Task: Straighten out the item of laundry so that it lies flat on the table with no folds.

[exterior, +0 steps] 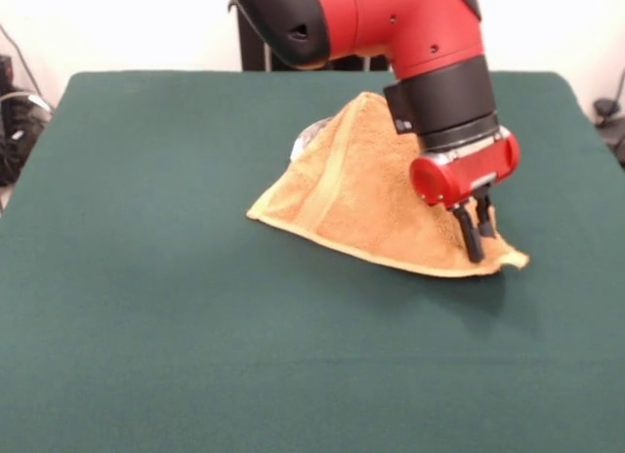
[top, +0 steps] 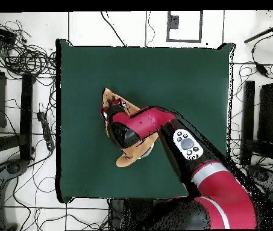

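The orange-tan towel (exterior: 361,194) lies folded into a triangle-like heap on the dark green table (exterior: 146,307), right of centre, with a paler band running up its left part and a pale tag-like bit at its right corner. My gripper (exterior: 477,236) points down on the towel's right end, just inside its right corner. The two black fingers stand close together, pinching the cloth near the front edge. In the overhead view the arm covers most of the towel (top: 125,157), and the gripper (top: 111,112) is near the towel's upper tip.
The red and black arm (top: 181,141) reaches in diagonally over the towel. Green table surface (top: 175,78) surrounds the towel on all sides. Cables and stands lie on the floor around the table (top: 18,60).
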You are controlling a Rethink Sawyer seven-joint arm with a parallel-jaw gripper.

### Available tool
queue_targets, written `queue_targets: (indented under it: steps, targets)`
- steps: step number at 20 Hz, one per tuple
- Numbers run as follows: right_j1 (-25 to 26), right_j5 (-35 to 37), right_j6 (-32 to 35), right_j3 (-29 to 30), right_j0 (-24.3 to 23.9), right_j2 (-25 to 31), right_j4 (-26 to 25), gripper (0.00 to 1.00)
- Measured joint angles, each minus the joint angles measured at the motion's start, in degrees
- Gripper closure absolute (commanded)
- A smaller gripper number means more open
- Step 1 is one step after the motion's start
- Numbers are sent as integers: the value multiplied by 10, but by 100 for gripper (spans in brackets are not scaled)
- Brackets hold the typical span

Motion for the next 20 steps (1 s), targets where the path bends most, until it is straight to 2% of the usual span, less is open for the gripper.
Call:
queue_targets:
  steps: [1,16,20]
  targets:
    - [0,0,0,0,0,2,-3,0]
    - [-17,0,0,-1,2,0,-8,0]
    - [-29,6,0,0,11,-17,-2,0]
